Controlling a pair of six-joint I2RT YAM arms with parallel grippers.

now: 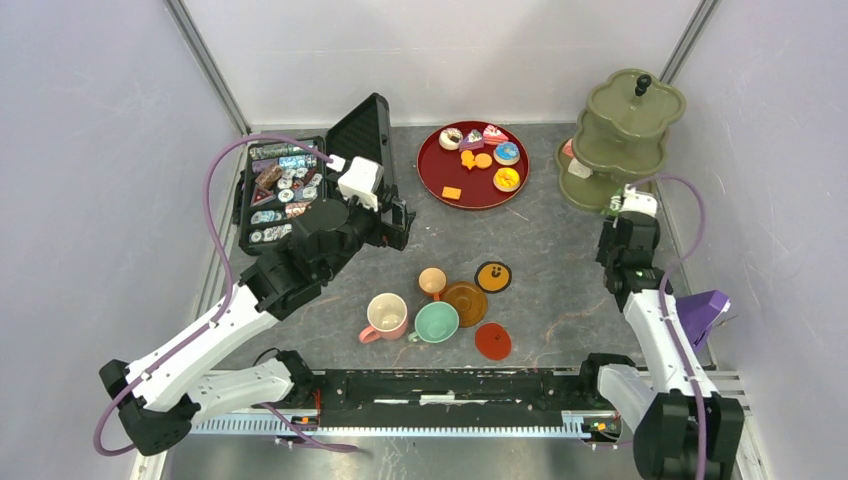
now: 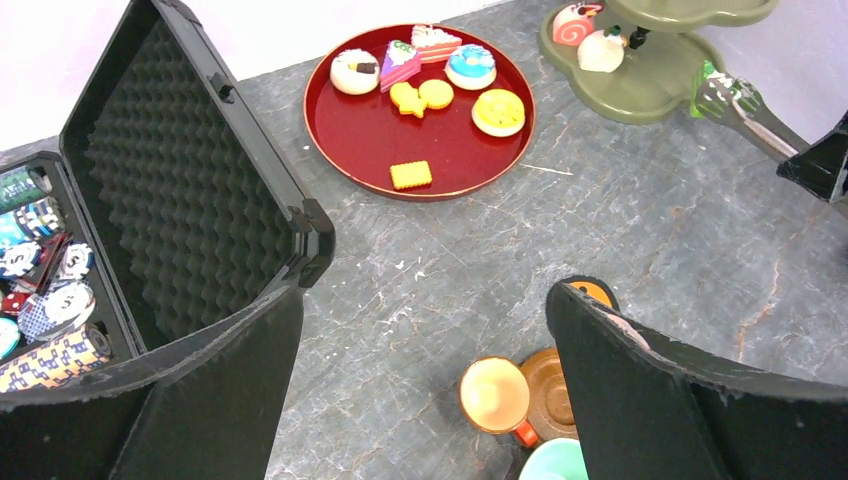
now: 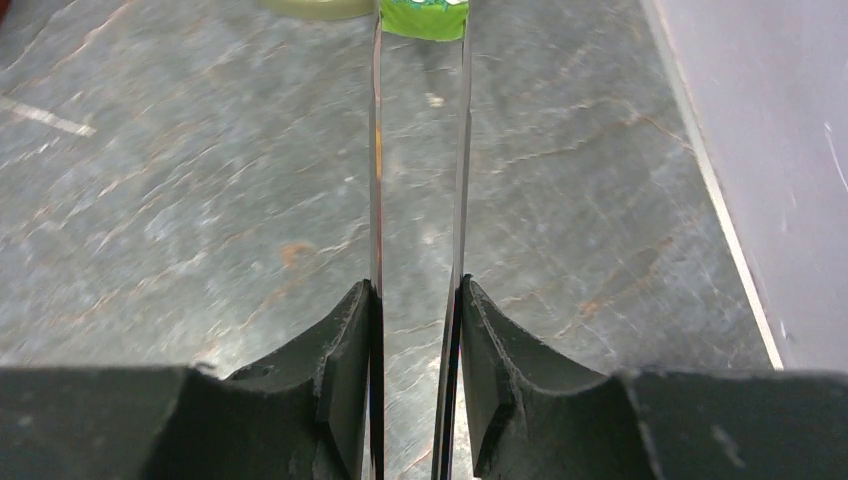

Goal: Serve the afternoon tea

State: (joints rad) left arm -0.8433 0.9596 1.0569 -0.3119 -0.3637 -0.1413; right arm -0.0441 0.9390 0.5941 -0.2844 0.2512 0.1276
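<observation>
A round red tray (image 1: 438, 168) at the back centre holds donuts, cake slices and orange biscuits (image 1: 451, 192); it also shows in the left wrist view (image 2: 350, 130). A pink cup (image 1: 386, 316), mint cup (image 1: 436, 322) and small orange cup (image 1: 432, 282) stand mid-table by a brown saucer (image 1: 465, 303), a black-and-orange saucer (image 1: 493, 276) and a red saucer (image 1: 493, 341). My left gripper (image 2: 430, 300) is open and empty, above the table left of the orange cup (image 2: 494, 393). My right gripper (image 3: 415, 300) is shut on thin metal tongs (image 3: 375, 150), whose tips (image 3: 425, 15) hold a green-and-white piece near the green tiered stand (image 1: 635, 105).
The stand's bottom tier (image 2: 650, 85) carries a pink roll (image 2: 575, 22) and a white pastry (image 2: 600, 50). An open black case (image 1: 365, 135) with poker chips (image 1: 280, 185) sits at the back left, close to my left arm. Walls stand on both sides.
</observation>
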